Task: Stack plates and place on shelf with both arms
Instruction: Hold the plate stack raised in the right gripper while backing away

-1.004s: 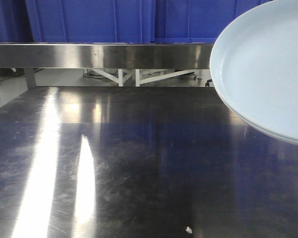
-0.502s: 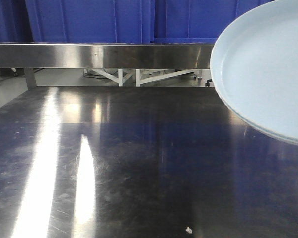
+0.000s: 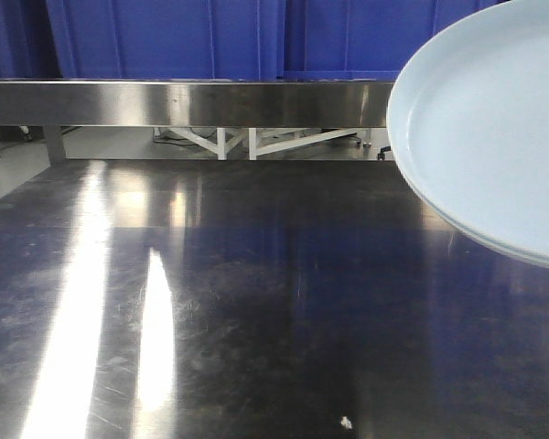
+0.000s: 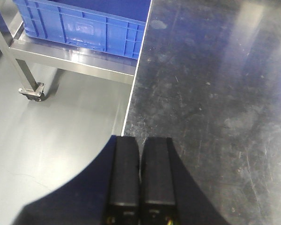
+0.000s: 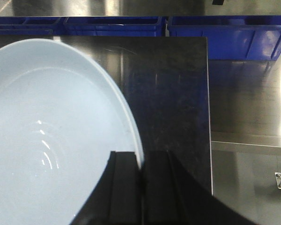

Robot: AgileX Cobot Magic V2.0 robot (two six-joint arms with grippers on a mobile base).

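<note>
— Over the right side of the tabletop (image 3: 256,302), what is hanging there?
— The plates (image 3: 494,128) are floating clear of it, one rim showing under the other, covering the shelf (image 3: 183,102) rail's right end.
— Who is holding them?
— The right tool (image 5: 141,187) is pinching their rim between its fingers. The left tool (image 4: 140,183) is sitting pressed together, gripping nothing, above the tabletop's edge.

1. Your right gripper (image 5: 141,164) is clamped on the rim of the pale plate (image 5: 47,140), with one finger on each side
2. You see the dark tabletop (image 5: 171,93) beneath it, and blue crates (image 5: 112,26) line the far edge
</note>
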